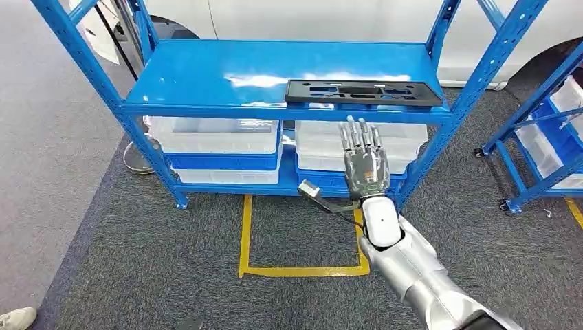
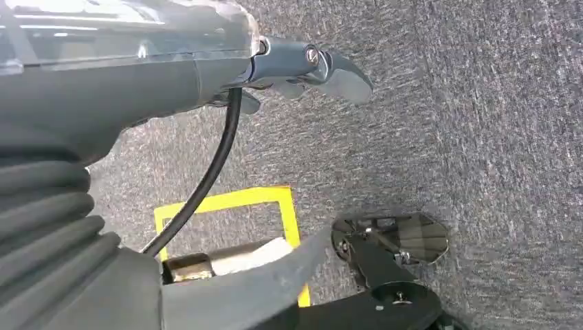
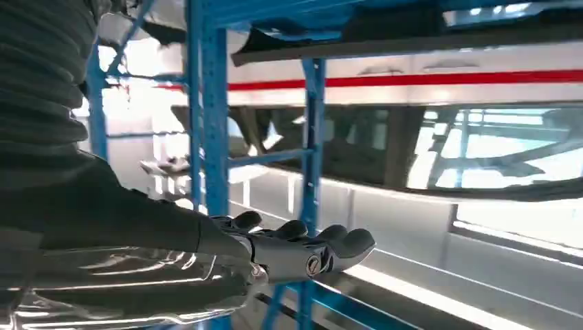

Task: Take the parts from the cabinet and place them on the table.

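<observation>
The flat black plastic part (image 1: 363, 92), a long panel with cut-out slots, lies on the top shelf of the blue cabinet (image 1: 206, 72), toward the right end and close to the near edge. Nothing holds it.

Just below and slightly nearer, the right robot hand (image 1: 362, 161) is raised in front of the shelf edge, palm flat and fingers apart and stretched toward the part, holding nothing. In the right wrist view the fingers (image 3: 292, 237) reach out under the shelf line, clear of any surface. The left robot hand (image 2: 302, 69) hangs down over the grey carpet, fingers loosely extended with nothing in them.

On the lower shelf stand clear plastic bins (image 1: 214, 134), side by side. On the floor in front of the cabinet is a yellow tape rectangle (image 1: 300, 269).

This looks like the reach stage of the first pickup. The next move would call for lifting the right robot hand above the shelf edge, bringing it over the part's near rim, and closing on that thin edge.
</observation>
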